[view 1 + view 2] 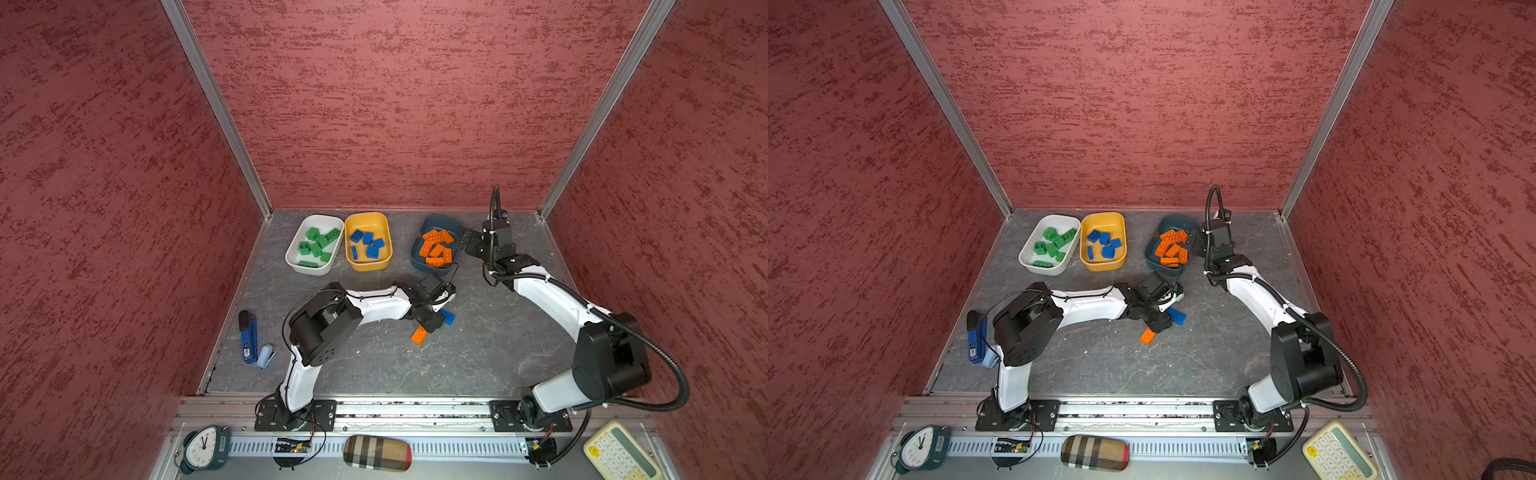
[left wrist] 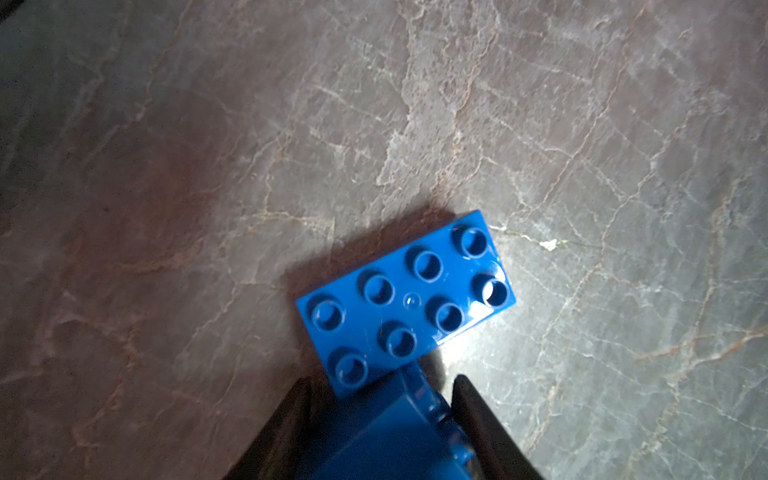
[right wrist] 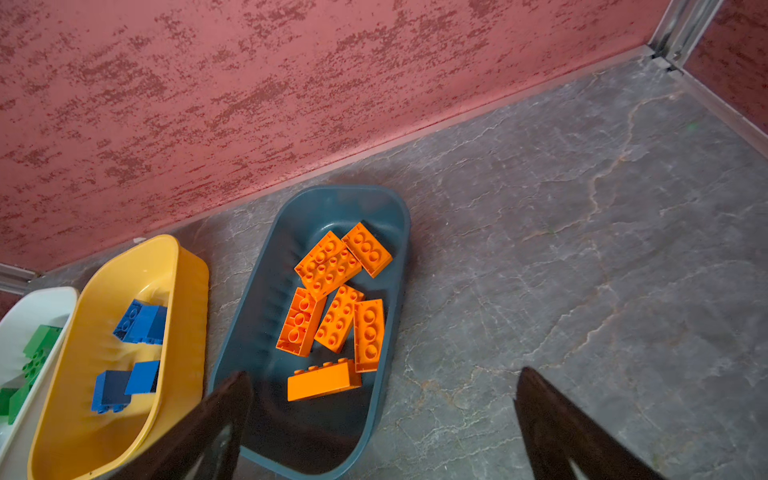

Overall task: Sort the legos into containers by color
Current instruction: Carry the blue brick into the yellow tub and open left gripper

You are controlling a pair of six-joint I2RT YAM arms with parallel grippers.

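Legos outside the tubs are few. One small blue studded plastic brick (image 2: 386, 436) sits near the middle of the grey marbled tabletop (image 2: 540, 124), between the two black fingers (image 2: 282, 432) of the left gripper (image 2: 382, 386). The fingers flank it closely, but I cannot tell whether their pads press it yet. Its far end seems to touch an oblong blue eight-stud brick (image 2: 405, 303) lying flat, studs up. Just nearer and to the left lies a loose oblong orange brick (image 1: 419, 334).

Such bricks should be light, rigid and not fragile, with glossy, slick walls. The best hold is probably across the short width, on the two long flat sides below the studs, at mid-length. A corner grip would likely let the brick swivel or squirt out, and could nudge its neighbour.

Along the far wall, the shallow white plastic tub (image 1: 309, 271) with green bricks (image 1: 318, 243) stands on the left. The yellow-orange tub (image 1: 368, 266) with blue bricks (image 1: 368, 243) is beside it, and further right is the dark teal tub (image 3: 266, 291) with orange bricks (image 3: 332, 299). Above that one hangs the right gripper (image 3: 382, 376), spread wide and empty.
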